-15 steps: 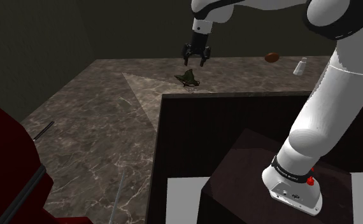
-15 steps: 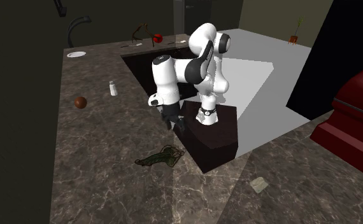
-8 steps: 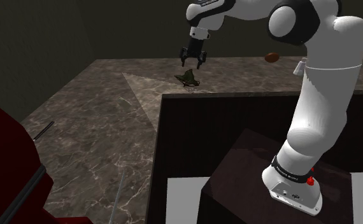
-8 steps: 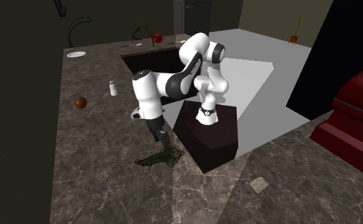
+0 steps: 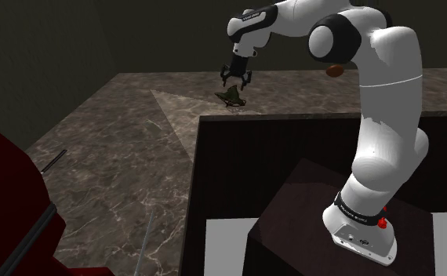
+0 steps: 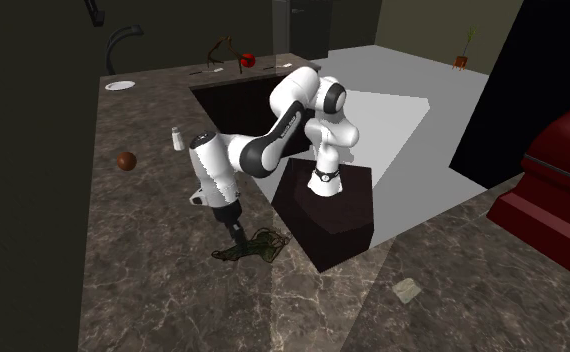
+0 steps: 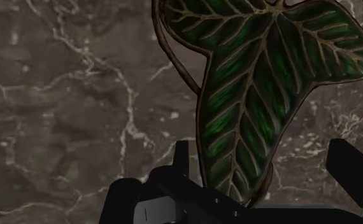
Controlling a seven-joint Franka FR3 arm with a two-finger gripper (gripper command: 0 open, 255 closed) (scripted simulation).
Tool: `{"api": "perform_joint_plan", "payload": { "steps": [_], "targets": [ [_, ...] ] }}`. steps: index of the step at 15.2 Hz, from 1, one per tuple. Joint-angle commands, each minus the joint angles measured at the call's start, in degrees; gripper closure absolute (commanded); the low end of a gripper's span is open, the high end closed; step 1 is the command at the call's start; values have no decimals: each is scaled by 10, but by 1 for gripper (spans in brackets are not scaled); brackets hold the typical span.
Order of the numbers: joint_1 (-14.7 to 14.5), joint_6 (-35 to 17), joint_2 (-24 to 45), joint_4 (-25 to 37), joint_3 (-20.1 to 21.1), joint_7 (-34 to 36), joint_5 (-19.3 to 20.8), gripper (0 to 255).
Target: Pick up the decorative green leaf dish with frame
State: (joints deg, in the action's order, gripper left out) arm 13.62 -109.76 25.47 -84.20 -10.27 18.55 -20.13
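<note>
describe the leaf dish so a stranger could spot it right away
Start at the dark veined stone counter beside the robot's stand. Right under the open black gripper lies the leaf dish. It is flat, ivy-shaped, dark green with tan veins and a thin frame, unlike the round brown ball and white shaker farther off.

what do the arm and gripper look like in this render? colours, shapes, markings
The arm has smooth, rounded white links with dark grey joints. A black band rings its base, with a small red mark beside it. The gripper is all black, with two blocky fingers.
</note>
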Motion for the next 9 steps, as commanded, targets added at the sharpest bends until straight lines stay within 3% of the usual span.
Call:
{"api": "perform_joint_plan", "payload": {
  "steps": [1,5,6,9],
  "targets": [
    [0,-12,5,-8,1,-4,-2,0],
    [0,-29,10,-20,2,-9,-5,0],
    [0,-29,9,-21,1,-9,-5,255],
    [0,-28,9,-21,1,-9,-5,255]
  ]
}}
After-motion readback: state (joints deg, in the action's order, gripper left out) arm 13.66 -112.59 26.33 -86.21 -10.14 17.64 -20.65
